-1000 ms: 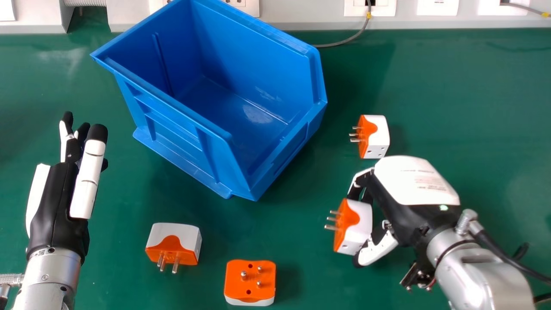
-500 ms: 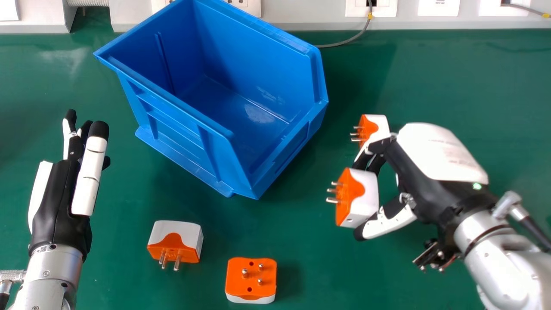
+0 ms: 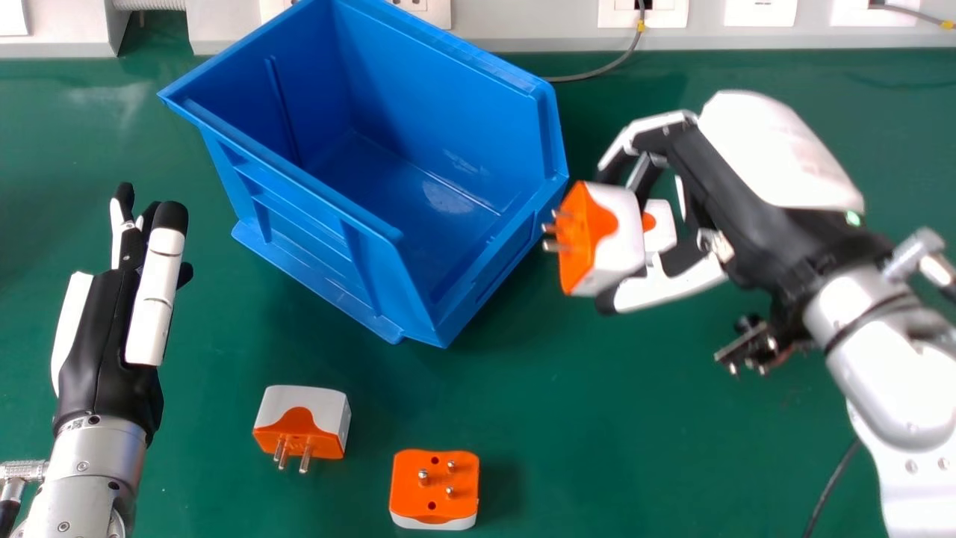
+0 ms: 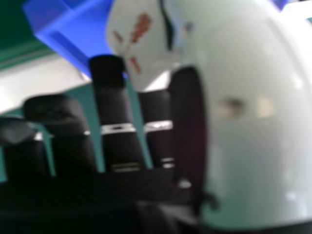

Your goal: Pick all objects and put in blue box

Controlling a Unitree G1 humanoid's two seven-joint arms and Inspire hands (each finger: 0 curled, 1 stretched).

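The blue box (image 3: pixel 448 90) serves as reference; its low lip faces right and toward the robot, presumably so that loads from the right side need little lift. The right hand (image 3: pixel 780 149) is found to the right of the box, its fingers and thumb closed on the held plug (image 3: pixel 594 239) by the white body. That plug is just beside the lip and appears raised off the desk (image 3: pixel 597 418). Its pins point toward the box, clear of the fingers, a hold judged suitable for release without snagging. A second plug (image 3: pixel 661 235) lies to the right of the box, partly hidden behind the held one; contact with it is a possible risk. A third plug (image 3: pixel 302 422) and a fourth plug (image 3: pixel 435 486) rest on the robot's side of the box, the fourth farther to the right, both apparently within reach for later picks. The left hand (image 3: pixel 104 336), to the left of the box, has its fingers extended and holds nothing. Assessed next step: carry the held plug over the lip, then release.
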